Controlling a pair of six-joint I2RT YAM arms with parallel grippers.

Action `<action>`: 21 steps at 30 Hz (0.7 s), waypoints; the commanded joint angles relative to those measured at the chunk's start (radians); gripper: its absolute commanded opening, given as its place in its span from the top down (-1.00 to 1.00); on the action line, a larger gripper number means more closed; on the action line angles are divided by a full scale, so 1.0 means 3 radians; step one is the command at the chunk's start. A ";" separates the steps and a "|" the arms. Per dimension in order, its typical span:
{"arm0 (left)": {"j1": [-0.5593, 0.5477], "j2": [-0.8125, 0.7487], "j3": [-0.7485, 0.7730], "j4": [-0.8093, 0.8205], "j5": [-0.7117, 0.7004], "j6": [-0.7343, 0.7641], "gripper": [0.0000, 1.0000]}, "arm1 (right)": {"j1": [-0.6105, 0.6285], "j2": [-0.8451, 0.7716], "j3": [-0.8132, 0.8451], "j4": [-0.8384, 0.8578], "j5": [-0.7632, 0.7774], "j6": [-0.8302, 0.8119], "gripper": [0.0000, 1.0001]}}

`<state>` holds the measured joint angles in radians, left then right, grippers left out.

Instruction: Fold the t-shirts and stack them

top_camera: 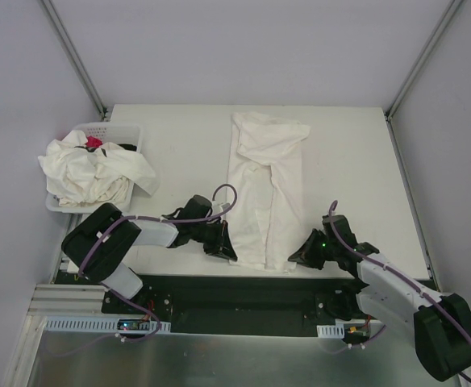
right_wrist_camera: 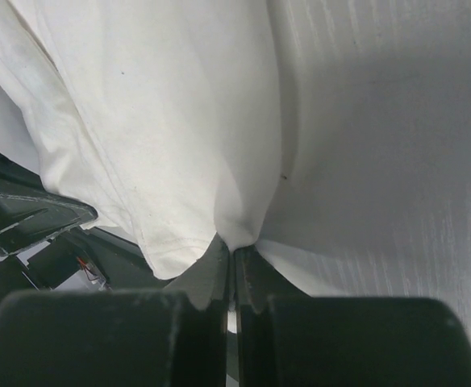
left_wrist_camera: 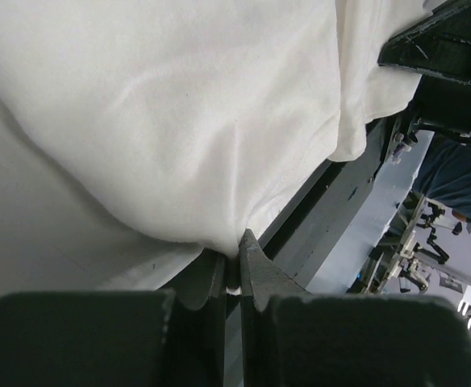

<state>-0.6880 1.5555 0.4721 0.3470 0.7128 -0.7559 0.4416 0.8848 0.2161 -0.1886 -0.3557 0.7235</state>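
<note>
You had one shirt (top_camera: 264,193) lying lengthwise on the table (top_camera: 179,153), folded into a narrow strip. Its far end was near the back edge and its near hem was just at the front edge, between the two arms. Your left gripper (top_camera: 222,246) was at the near left corner of this shirt and your right gripper (top_camera: 298,256) at the near right corner, both low over the table. In the left wrist view the left gripper (left_wrist_camera: 234,270) had its jaws pressed almost together on a thin bit of the hem, and the shirt (left_wrist_camera: 179,121) bulged up from that pinch. The right wrist view showed the same: the right gripper (right_wrist_camera: 233,266) pinched the edge of the shirt (right_wrist_camera: 155,121) between narrow jaws, with bare table (right_wrist_camera: 397,145) to the right of it. The other shirts were a crumpled pile (top_camera: 90,173) in the white basket (top_camera: 118,129) at the left side of the table, hanging over its rim (a small red packet (top_camera: 94,143) showed among them near the back), well apart from both grippers.
</note>
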 commanded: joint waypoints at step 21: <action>-0.0079 -0.0593 0.0686 -0.0921 -0.0438 0.0643 1.00 | 0.0159 -0.0286 0.0772 -0.0241 0.0644 -0.0524 0.99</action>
<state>-0.7017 1.4067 0.6327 0.1089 0.6041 -0.6144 0.4854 0.7990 0.3763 -0.2474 -0.2283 0.6205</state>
